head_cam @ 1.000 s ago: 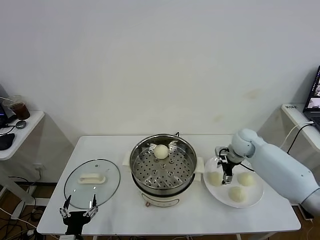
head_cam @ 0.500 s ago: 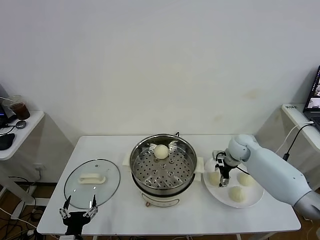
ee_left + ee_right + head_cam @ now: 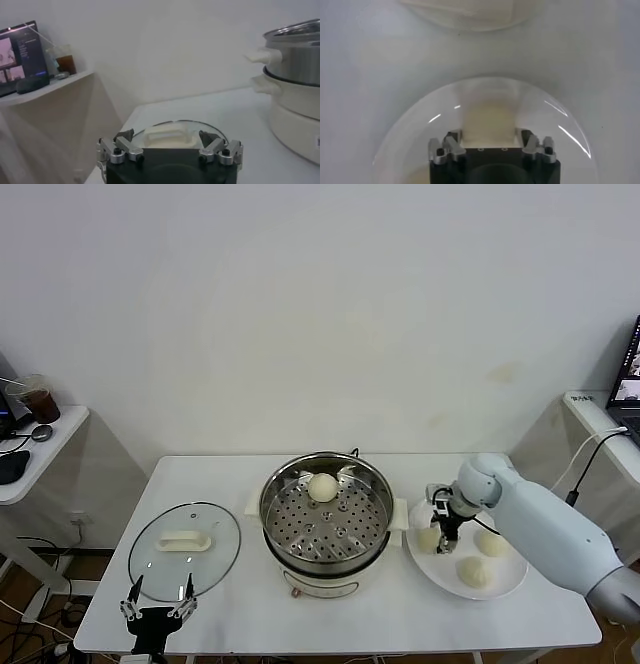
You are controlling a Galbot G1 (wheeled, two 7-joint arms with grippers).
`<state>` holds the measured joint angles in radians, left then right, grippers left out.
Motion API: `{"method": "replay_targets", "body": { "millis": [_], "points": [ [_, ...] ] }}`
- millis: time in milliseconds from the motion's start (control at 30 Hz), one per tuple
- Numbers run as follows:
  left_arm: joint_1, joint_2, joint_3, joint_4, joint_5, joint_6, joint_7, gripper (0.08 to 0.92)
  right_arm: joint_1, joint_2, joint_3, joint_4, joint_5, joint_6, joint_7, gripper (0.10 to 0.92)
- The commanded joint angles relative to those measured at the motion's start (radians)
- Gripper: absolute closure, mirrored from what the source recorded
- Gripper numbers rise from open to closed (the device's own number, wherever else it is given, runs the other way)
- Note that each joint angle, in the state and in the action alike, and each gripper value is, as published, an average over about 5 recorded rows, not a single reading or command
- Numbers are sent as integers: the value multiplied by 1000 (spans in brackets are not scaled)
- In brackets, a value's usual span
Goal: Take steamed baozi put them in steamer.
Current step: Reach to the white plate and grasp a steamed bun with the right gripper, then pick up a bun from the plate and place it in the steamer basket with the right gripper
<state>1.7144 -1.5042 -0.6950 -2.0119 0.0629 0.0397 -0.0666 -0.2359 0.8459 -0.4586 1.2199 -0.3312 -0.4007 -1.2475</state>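
The steamer [image 3: 300, 536], a shiny steel basket in a cream-white pot base, stands mid-table with one baozi [image 3: 322, 486] at its far side. Three baozi lie on the white plate [image 3: 510, 582] to its right: a left one [image 3: 428, 539], a far one [image 3: 492, 542] and a near one [image 3: 472, 572]. My right gripper [image 3: 441, 524] is low over the left one, open, with a finger on each side of it. In the right wrist view that baozi [image 3: 489, 120] fills the gap in my right gripper [image 3: 489, 142]. My left gripper [image 3: 157, 606] is parked open at the table's front left.
The glass lid with a white handle [image 3: 184, 542] lies flat left of the steamer, also in the left wrist view [image 3: 165, 134], where the steamer's wall [image 3: 295, 55] shows. A side shelf [image 3: 55, 434] holds a cup at far left. Another shelf [image 3: 595, 409] stands at far right.
My right gripper has moved a little left and down onto the plate's left baozi. The left arm and the other baozi have not moved.
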Motion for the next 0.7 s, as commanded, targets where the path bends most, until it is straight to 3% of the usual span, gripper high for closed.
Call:
{"method": "replay_targets", "body": {
  "millis": [33, 433, 700],
  "points": [
    [1, 0, 2, -1, 1, -1, -1, 177, 4, -2, 1, 1, 15, -3, 2, 471],
    [-25, 1, -11, 1, 32, 10, -3, 177, 408, -109, -266, 147, 274, -91, -74, 472],
    [-19, 8, -10, -38, 41, 19, -4, 177, 773, -7, -483, 193, 509, -178, -106, 472]
  ]
}}
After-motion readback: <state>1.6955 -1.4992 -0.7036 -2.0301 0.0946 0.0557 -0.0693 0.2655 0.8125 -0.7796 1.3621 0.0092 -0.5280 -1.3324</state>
